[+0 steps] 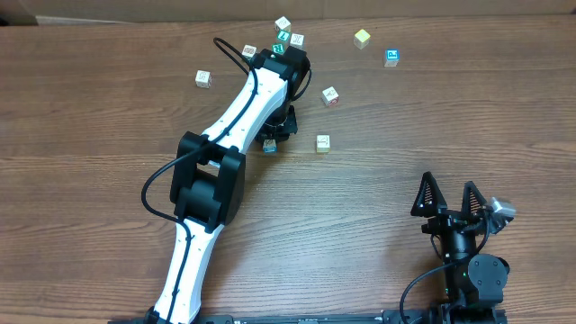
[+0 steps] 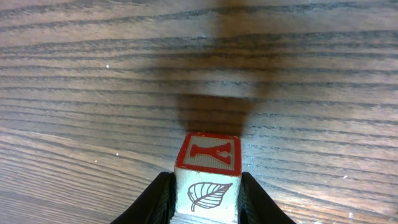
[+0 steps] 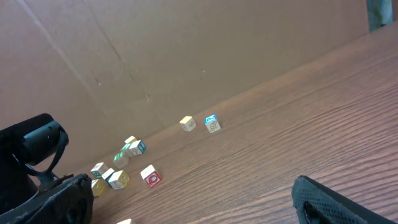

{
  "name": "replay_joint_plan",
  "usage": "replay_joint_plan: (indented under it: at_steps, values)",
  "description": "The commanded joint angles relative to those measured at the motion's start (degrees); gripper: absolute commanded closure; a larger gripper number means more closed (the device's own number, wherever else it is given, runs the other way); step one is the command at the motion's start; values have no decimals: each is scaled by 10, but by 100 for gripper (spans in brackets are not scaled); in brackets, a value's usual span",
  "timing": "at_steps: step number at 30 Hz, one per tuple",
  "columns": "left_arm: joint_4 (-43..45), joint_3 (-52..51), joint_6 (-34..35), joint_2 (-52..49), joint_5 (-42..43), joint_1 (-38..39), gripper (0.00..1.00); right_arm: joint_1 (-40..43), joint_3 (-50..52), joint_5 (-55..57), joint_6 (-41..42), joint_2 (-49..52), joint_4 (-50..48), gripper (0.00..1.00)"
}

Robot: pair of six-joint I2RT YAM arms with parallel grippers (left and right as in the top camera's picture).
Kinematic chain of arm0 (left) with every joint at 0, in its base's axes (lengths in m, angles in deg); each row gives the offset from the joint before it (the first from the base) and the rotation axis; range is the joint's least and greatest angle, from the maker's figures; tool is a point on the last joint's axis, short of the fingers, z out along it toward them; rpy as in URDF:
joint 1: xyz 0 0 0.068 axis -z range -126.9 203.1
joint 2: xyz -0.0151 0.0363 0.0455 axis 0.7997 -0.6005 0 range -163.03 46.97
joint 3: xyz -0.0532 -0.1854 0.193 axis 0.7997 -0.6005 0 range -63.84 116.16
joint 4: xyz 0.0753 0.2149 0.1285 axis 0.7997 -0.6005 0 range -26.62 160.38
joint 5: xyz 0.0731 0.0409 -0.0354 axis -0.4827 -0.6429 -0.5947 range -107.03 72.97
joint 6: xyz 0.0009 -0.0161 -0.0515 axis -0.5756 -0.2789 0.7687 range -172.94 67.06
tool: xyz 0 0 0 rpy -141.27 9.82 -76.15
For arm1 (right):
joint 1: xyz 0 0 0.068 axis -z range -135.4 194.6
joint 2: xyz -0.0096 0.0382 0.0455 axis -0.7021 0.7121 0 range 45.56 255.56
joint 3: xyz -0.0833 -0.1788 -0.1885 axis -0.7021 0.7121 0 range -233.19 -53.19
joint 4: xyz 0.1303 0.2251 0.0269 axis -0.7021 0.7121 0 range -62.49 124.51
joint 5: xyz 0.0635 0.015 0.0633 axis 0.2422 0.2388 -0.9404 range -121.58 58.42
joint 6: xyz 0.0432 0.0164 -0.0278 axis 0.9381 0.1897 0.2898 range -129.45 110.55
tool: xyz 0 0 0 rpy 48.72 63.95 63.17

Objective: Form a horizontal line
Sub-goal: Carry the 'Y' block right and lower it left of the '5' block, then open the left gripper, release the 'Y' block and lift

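Note:
My left gripper [image 2: 207,202] is shut on a pale wooden cube [image 2: 207,174] with a red Y on one face and a leaf drawing on another, low over the wood. In the overhead view the left gripper [image 1: 277,133] is at the table's middle back, with a cube [image 1: 270,145] at its tips. Several loose cubes lie around it: one [image 1: 322,143] just right, a red-marked one [image 1: 330,96], and a cluster [image 1: 286,36] at the back. No touching row of four cubes shows. My right gripper [image 1: 453,200] is open and empty at the front right.
More single cubes lie at the back: one [image 1: 204,79] on the left, a yellow one [image 1: 362,38] and a blue-marked one [image 1: 391,58] on the right. A cardboard wall [image 3: 155,56] stands behind the table. The left arm [image 1: 211,180] crosses the table's left middle.

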State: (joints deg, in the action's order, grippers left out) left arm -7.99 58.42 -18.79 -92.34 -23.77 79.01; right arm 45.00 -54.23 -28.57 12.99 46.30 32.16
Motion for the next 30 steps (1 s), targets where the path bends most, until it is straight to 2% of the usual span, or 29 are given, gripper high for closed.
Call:
replay_joint_plan:
  at_steps: [1, 16, 30]
  values:
    - [-6, -4, -8, 3, -1, 4, 73, 3, 6, 3, -4, -3, -3, 0]
    - [-8, -4, -35, 3, 4, 5, 72, 3, 6, 4, -4, -3, -3, 0]
    - [-14, -4, -35, 3, 23, 5, 67, 3, 6, 3, -4, -3, -3, 0]
